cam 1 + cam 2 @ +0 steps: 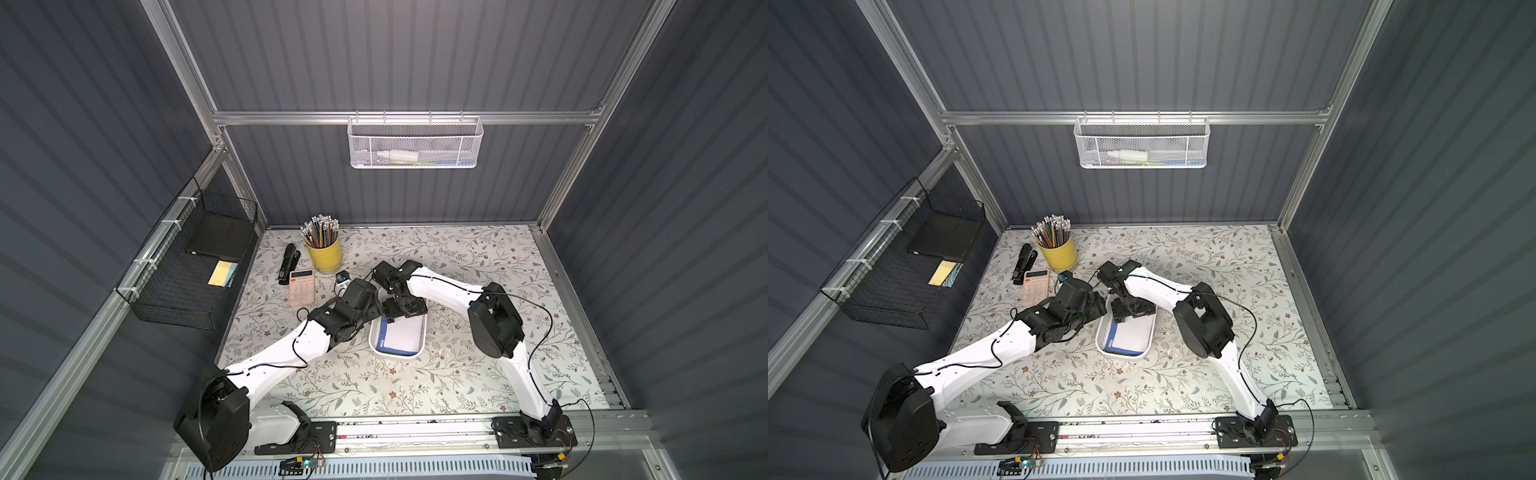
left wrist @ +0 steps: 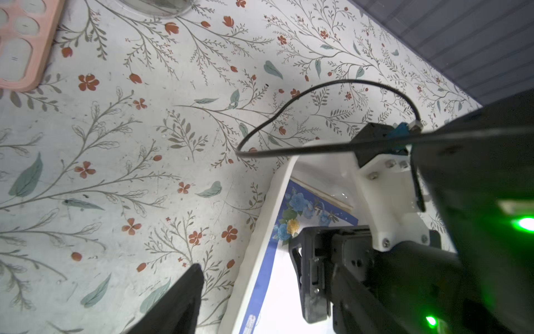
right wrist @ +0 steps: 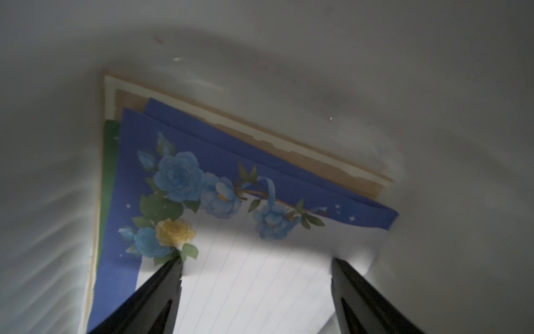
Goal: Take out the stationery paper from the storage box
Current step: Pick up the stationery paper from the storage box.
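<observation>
Wide-spread right gripper (image 3: 257, 267), both tips down on the top sheet inside the storage box (image 3: 433, 115).
The stationery paper (image 3: 179, 179) is stacked in the box, a blue rose-bordered lined sheet on top and tan and green edges under it. The left gripper (image 1: 1098, 307) is by the box rim; can't tell its opening.

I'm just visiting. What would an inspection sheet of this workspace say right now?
Surface: floral table.
Job's things: paper in box, blue-bordered sheet on top.
Clutter: pencil cup, stapler, calculator, back left.
Grippers: right gripper open, tips at top sheet; left gripper at box's edge, opening can't be told.
Cables: black cable looping above table.
Surroundings: white basket hung at back; black basket hung at left.
</observation>
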Controlling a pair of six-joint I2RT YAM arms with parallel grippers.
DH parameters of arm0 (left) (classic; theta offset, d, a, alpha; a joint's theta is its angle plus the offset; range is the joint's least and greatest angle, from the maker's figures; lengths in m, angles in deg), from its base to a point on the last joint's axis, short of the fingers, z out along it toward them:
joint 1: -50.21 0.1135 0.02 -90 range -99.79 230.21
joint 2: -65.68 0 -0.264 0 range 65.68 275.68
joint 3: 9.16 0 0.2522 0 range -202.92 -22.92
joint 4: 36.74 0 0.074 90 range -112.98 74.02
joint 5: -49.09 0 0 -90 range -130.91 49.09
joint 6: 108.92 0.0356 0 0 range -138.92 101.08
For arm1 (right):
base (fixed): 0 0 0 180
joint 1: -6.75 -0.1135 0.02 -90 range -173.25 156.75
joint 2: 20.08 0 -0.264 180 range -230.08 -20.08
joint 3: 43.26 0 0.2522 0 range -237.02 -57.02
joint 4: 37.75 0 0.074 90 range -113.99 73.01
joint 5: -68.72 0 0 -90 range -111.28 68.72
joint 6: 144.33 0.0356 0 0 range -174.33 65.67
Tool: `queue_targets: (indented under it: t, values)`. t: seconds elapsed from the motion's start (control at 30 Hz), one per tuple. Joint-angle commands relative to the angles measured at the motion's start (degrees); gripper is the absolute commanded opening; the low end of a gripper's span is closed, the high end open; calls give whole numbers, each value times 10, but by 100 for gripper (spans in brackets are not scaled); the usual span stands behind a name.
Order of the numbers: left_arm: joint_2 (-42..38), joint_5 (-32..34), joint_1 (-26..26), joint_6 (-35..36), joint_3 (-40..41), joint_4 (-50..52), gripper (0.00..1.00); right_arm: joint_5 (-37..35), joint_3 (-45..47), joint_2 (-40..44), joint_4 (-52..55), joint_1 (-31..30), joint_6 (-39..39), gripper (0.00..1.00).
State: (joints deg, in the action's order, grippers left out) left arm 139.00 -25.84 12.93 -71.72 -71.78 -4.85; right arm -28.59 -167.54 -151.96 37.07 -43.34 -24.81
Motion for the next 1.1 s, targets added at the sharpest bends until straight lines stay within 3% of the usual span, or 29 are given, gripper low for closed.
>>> queue_targets:
  t: [0.0, 0.27, 0.47, 0.73, 0.87, 1.07]
  values:
    - [-12, 10, 5, 8, 16, 16, 73, -46, -20, -2, 71, -6, 39, 86]
    - [6, -13, 5, 10, 24, -9, 73, -89, -59, -19, 130, -15, 69, 89]
    - [13, -16, 5, 16, 18, -8, 73, -21, 1, -31, 77, -14, 71, 95]
    - [9, -16, 6, 15, 20, -3, 73, 97, 161, 35, -93, 17, 96, 98]
    - [15, -15, 6, 15, 16, 0, 73, 146, 236, 50, -162, 25, 108, 90]
    - [21, -17, 7, 15, 18, -2, 73, 133, 233, 51, -154, 25, 102, 73]
